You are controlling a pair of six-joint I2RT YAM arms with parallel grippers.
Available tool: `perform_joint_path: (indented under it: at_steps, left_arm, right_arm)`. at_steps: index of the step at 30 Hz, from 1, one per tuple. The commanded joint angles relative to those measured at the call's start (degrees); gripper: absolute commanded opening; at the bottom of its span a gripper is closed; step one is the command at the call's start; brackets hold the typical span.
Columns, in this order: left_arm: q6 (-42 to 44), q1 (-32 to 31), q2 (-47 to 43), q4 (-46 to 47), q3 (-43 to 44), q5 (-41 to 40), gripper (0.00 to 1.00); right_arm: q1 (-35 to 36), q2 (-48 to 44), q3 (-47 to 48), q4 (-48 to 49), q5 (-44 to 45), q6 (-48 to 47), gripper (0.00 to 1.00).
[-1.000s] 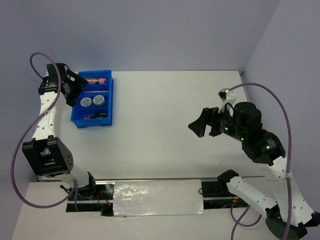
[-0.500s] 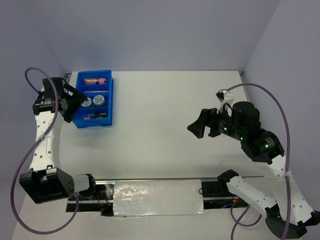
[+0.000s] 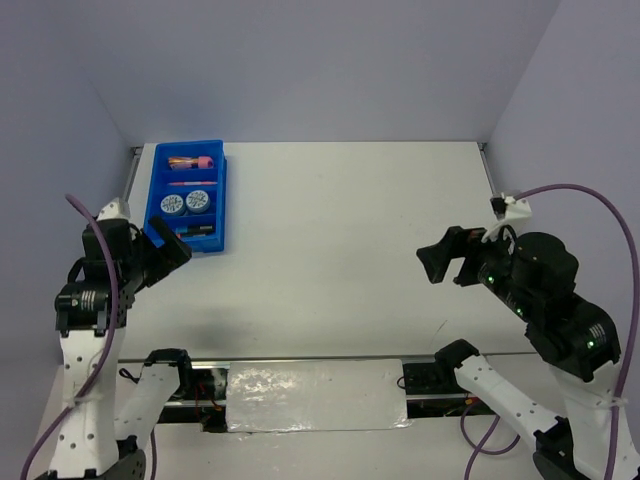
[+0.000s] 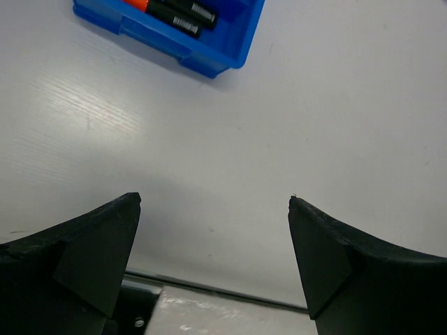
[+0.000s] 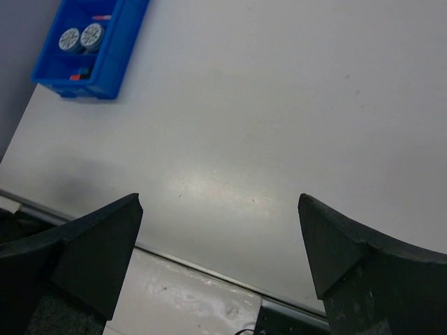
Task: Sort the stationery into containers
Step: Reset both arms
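The blue tray (image 3: 224,195) stands at the far left of the table. It holds a pink-capped tube (image 3: 190,161), a thin stick (image 3: 180,183), two round blue-white discs (image 3: 172,205) and black highlighters (image 3: 196,230). My left gripper (image 3: 168,246) is open and empty, just near-left of the tray. In the left wrist view (image 4: 214,202) the tray's corner (image 4: 174,47) and two highlighters (image 4: 183,15) show at the top. My right gripper (image 3: 446,266) is open and empty over the right side of the table. In the right wrist view (image 5: 218,199) the tray (image 5: 120,52) and discs (image 5: 80,38) lie far off.
The white table (image 3: 340,220) is bounded by grey walls at the back and sides. A metal rail with foil tape (image 3: 315,395) runs along the near edge between the arm bases. A purple cable (image 3: 590,195) loops over the right arm.
My left arm has drawn back from above the tray toward the near side, gripper still open. My right arm has pulled back to the right. The tray's contents have not moved.
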Motion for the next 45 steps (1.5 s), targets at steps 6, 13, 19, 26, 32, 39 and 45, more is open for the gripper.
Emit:
perform_joint_path:
  at_steps: [6, 13, 19, 26, 32, 39, 45]
  left_arm:
    - [7.5, -10.0, -6.9, -6.9, 4.4, -13.3, 0.99]
    - [6.6, -15.3, -9.2, -9.5, 6.8, -16.3, 0.99]
    - [4.9, -17.5, 1.0, -7.9, 13.3, -16.1, 0.99]
    - [-3.2, -14.4, 21.4, 8.1, 21.4, -5.6, 0.99]
    - [-23.5, 1.0, 40.1, 18.2, 24.7, 5.1, 0.99]
    - [-36.6, 3.8, 49.1, 27.5, 27.3, 3.8, 0.99]
    - [-35.4, 4.9, 51.5, 24.9, 30.9, 2.1, 0.99]
  right_arm:
    - [0.3, 2.2, 12.8, -8.4, 5.9, -2.0, 1.0]
    - [0.4, -0.5, 13.7, -7.3, 10.4, 1.9, 1.0]
    - [0.3, -0.4, 13.3, -4.9, 9.7, 3.9, 1.0]
    - [0.4, 1.1, 7.4, 0.1, 0.7, 5.1, 1.0]
    - [0.4, 4.1, 4.6, 1.8, -4.2, 6.3, 1.0]
    - [0.4, 0.8, 0.8, 3.9, -6.1, 5.4, 1.0]
    - [0.3, 0.2, 1.0, 2.7, -4.0, 4.0, 1.0]
